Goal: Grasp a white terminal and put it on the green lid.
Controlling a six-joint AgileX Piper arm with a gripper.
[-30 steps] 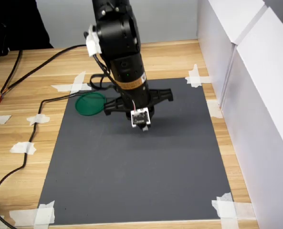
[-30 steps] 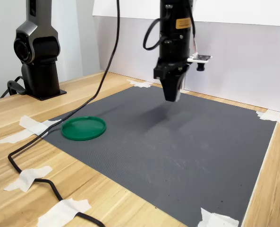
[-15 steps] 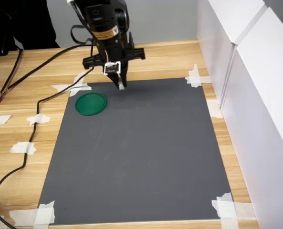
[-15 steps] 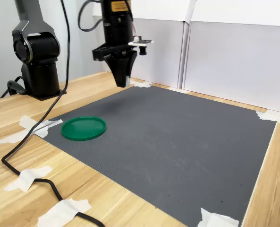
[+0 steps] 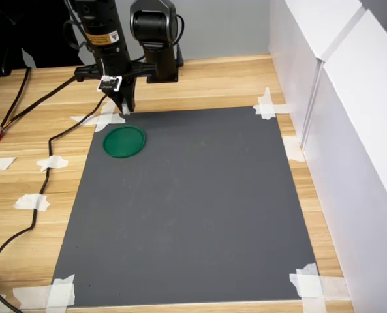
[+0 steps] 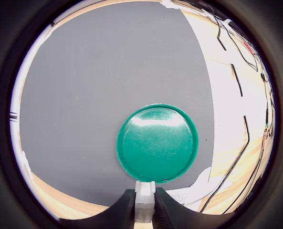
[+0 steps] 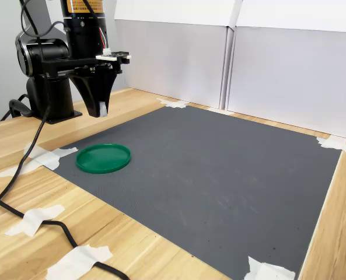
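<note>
Green and empty, the flat round plastic lid lies at the dark grey mat's corner; above its edge, the black gripper pinches the small white plastic terminal.

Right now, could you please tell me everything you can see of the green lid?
The green lid is a flat, round, dark-green disc with a thin raised rim, glossy like plastic; the wrist view catches a glare on its face. It lies flat, rim up, on the grey mat near the corner at the first exterior view's upper left. It is empty and nothing touches it. The gripper, holding a small white piece in its jaws, hangs above the mat's edge beside it.
</note>
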